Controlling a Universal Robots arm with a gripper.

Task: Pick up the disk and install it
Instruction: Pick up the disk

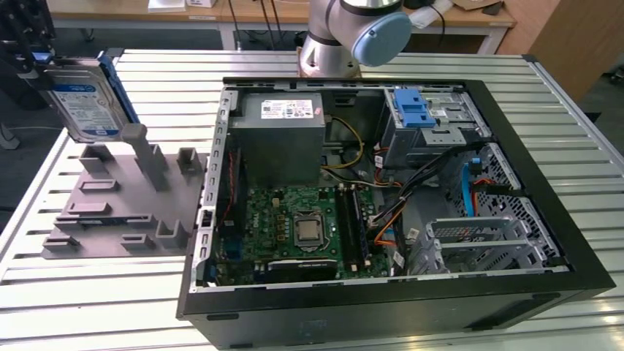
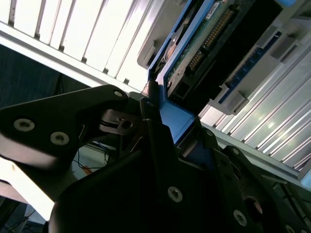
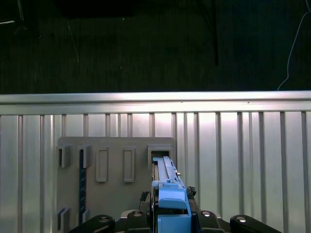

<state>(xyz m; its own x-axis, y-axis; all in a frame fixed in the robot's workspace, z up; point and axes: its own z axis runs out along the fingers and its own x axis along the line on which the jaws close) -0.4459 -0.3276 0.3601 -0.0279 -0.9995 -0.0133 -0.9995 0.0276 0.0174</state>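
Observation:
The disk [image 1: 88,99], a silver drive with a white-and-blue label in a blue carrier bracket, hangs on edge at the exterior view's upper left, lifted just above the grey holder stand [image 1: 122,197]. My gripper [image 1: 37,67] is shut on the disk's upper end. In the second wrist view the black fingers [image 2: 153,126] clamp the blue carrier [image 2: 172,119], with the drive's circuit board side [image 2: 204,48] beyond them. In the first wrist view the disk [image 3: 167,191] shows edge-on between the fingers, over the stand's slotted plate [image 3: 112,150].
An open black computer case [image 1: 390,197] lies on the slatted metal table [image 1: 88,292]. Inside it are a grey power supply [image 1: 283,135], a green motherboard [image 1: 297,234], a blue-latched drive cage [image 1: 424,117] and loose cables. The arm's base [image 1: 341,36] stands behind the case.

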